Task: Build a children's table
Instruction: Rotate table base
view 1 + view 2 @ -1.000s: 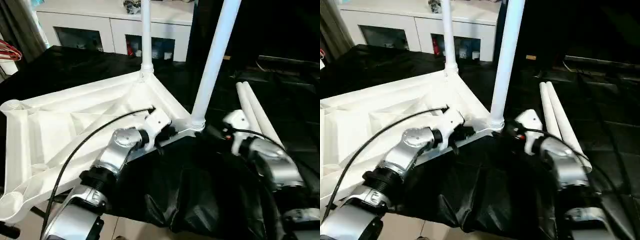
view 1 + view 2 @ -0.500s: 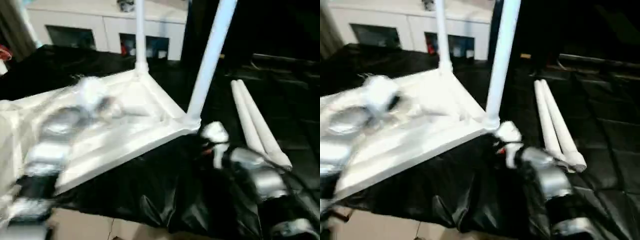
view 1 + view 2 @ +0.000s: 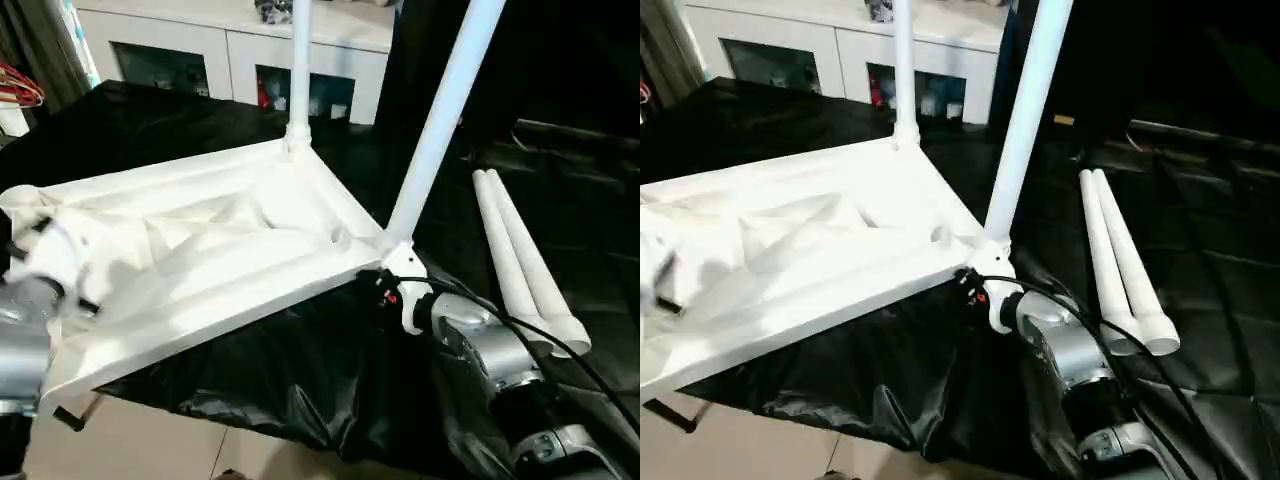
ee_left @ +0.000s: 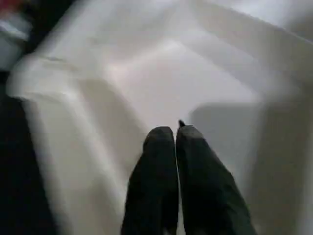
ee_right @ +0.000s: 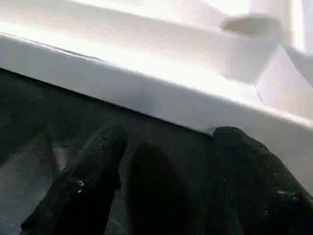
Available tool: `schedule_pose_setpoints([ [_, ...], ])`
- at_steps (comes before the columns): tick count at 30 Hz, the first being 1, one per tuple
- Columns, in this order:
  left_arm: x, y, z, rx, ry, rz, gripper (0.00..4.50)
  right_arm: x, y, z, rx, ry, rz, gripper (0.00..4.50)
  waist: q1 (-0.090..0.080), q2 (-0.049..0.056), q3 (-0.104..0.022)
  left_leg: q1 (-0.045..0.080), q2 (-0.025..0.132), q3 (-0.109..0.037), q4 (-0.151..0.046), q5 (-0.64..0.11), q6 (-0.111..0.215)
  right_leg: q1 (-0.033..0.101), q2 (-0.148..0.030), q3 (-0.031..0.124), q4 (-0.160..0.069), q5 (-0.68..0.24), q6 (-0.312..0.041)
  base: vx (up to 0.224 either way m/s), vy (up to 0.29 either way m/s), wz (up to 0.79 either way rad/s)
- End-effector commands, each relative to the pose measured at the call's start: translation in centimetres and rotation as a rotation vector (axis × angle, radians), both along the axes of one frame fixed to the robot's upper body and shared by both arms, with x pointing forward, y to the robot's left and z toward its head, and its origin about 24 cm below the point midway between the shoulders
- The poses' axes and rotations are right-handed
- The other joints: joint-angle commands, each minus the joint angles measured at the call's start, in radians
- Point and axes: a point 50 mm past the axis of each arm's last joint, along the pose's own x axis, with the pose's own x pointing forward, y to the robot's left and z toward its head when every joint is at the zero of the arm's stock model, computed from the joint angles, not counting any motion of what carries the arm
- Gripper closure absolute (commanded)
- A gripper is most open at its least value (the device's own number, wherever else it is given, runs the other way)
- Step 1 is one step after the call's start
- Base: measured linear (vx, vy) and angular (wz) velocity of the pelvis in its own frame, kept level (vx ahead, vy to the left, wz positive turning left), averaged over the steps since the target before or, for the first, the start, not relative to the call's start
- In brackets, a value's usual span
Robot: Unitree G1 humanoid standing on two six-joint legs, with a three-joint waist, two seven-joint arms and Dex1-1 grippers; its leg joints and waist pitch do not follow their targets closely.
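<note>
The children's table lies upside down on black cloth: a white ribbed tabletop (image 3: 200, 250) with two legs standing in its sockets, one at the far corner (image 3: 298, 70) and one at the right corner (image 3: 440, 120). Two loose legs (image 3: 525, 265) lie side by side on the cloth to the right. My left gripper (image 4: 175, 133) is shut on nothing, its tips just above the tabletop's ribbed underside (image 4: 161, 73); that arm (image 3: 30, 290) is over the tabletop's left end. My right gripper (image 5: 166, 139) is open, close to the tabletop's edge (image 5: 146, 93) below the right corner socket (image 3: 398, 255).
A white cabinet with glass doors (image 3: 200, 60) stands behind the work. The black cloth (image 3: 300, 370) hangs over the front edge, with pale floor (image 3: 150, 440) below. A red wire object (image 3: 20, 92) sits at the far left.
My left arm has swung from the tabletop's near right edge back to its left end, and its fingers have closed. My right gripper has moved in to the right corner socket.
</note>
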Motion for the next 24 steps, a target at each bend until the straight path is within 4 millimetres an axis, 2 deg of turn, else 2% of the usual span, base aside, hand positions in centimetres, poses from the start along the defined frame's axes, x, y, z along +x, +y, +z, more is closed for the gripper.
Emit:
schedule_pose_setpoints([
  [1,0.2,-1.0,-0.7,-0.038,0.040,-0.068,4.50,0.8,-0.4,0.5,-0.024,-0.012,-0.054,1.62,-0.003,0.026,-0.062,0.030,0.054,-0.035,-0.083,-0.286,-0.033,0.025,-0.086,0.056,-0.073,-0.295,-0.179,0.000,0.000,0.00],
  [4,0.3,-1.3,-1.7,-0.028,0.095,-0.106,4.50,1.3,-0.1,0.5,-0.037,-0.025,-0.074,1.83,-0.004,0.027,-0.062,0.032,0.052,-0.035,-0.082,-0.304,-0.037,0.026,-0.087,0.056,-0.073,-0.291,-0.180,0.000,0.000,0.00],
  [5,0.4,-1.3,-1.7,-0.024,0.100,-0.113,4.50,1.4,0.1,0.5,-0.036,-0.031,-0.071,1.93,-0.004,0.032,-0.063,0.032,0.052,-0.036,-0.082,-0.308,-0.040,0.027,-0.088,0.057,-0.071,-0.292,-0.182,0.000,0.000,0.00],
  [6,0.4,-1.2,-1.7,-0.022,0.101,-0.117,4.50,1.5,0.2,0.5,-0.034,-0.034,-0.070,1.93,-0.005,0.029,-0.061,0.034,0.052,-0.035,-0.081,-0.318,-0.040,0.026,-0.087,0.057,-0.074,-0.299,-0.182,0.000,0.000,0.00],
  [8,0.4,-1.4,-1.6,-0.035,0.123,-0.148,4.50,1.8,0.6,0.5,-0.031,-0.035,-0.084,2.03,-0.005,0.032,-0.063,0.032,0.051,-0.035,-0.081,-0.312,-0.041,0.028,-0.088,0.057,-0.072,-0.293,-0.183,0.000,0.000,0.00],
  [9,0.4,-1.7,-1.5,-0.052,0.142,-0.176,4.50,2.0,0.8,0.5,-0.033,-0.034,-0.099,2.26,-0.006,0.032,-0.062,0.032,0.052,-0.037,-0.083,-0.317,-0.044,0.028,-0.088,0.057,-0.071,-0.299,-0.187,0.000,0.000,0.00],
  [12,0.3,-2.2,-1.4,-0.085,0.168,-0.223,4.50,2.3,1.0,0.5,-0.042,-0.039,-0.113,2.42,-0.006,0.028,-0.063,0.035,0.054,-0.036,-0.081,-0.314,-0.049,0.027,-0.090,0.058,-0.069,-0.301,-0.195,0.000,0.000,0.00],
  [13,0.3,-2.3,-1.4,-0.093,0.175,-0.235,4.50,2.4,1.0,0.5,-0.044,-0.041,-0.115,2.54,-0.005,0.030,-0.062,0.037,0.054,-0.034,-0.081,-0.313,-0.049,0.026,-0.088,0.059,-0.070,-0.293,-0.195,0.000,0.000,0.00],
  [15,-0.2,-3.1,-1.6,-0.141,0.233,-0.325,4.50,2.8,1.2,0.6,-0.041,-0.047,-0.123,2.74,-0.006,0.024,-0.063,0.033,0.053,-0.033,-0.082,-0.298,-0.046,0.029,-0.088,0.058,-0.066,-0.276,-0.200,0.000,0.000,0.00],
  [16,-0.5,-3.9,-1.6,-0.171,0.268,-0.395,4.50,2.9,1.3,0.8,-0.039,-0.051,-0.125,2.77,-0.005,0.024,-0.064,0.034,0.054,-0.033,-0.081,-0.291,-0.044,0.029,-0.091,0.059,-0.064,-0.275,-0.203,0.000,0.000,0.00],
  [17,-0.5,-3.9,-1.6,-0.171,0.268,-0.395,4.50,2.9,1.3,0.8,-0.039,-0.051,-0.125,2.79,-0.004,0.025,-0.064,0.033,0.054,-0.033,-0.081,-0.286,-0.045,0.030,-0.092,0.059,-0.064,-0.273,-0.205,0.000,0.000,0.00],
  [18,-0.9,-5.1,-1.6,-0.214,0.308,-0.491,4.50,3.2,1.4,0.9,-0.037,-0.060,-0.125,2.88,-0.002,0.025,-0.065,0.034,0.055,-0.032,-0.080,-0.273,-0.044,0.030,-0.092,0.060,-0.062,-0.257,-0.206,0.000,0.000,0.00],
  [19,-0.9,-5.3,-1.6,-0.221,0.313,-0.506,4.50,3.2,1.4,1.0,-0.037,-0.061,-0.125,3.02,-0.004,0.026,-0.065,0.034,0.055,-0.031,-0.080,-0.264,-0.043,0.030,-0.090,0.060,-0.061,-0.246,-0.209,0.000,0.000,0.00],
  [21,-1.0,-7.0,-1.5,-0.285,0.336,-0.623,4.50,3.5,1.4,1.1,-0.040,-0.069,-0.125,3.21,-0.006,0.027,-0.065,0.032,0.053,-0.028,-0.080,-0.248,-0.044,0.033,-0.087,0.059,-0.055,-0.212,-0.218,0.000,0.000,0.00],
  [24,-0.9,-8.3,-1.4,-0.313,0.344,-0.687,4.50,3.6,1.2,1.3,-0.041,-0.072,-0.126,3.34,-0.007,0.030,-0.067,0.032,0.051,-0.026,-0.078,-0.236,-0.044,0.036,-0.086,0.060,-0.053,-0.192,-0.222,0.000,0.000,0.00],
])
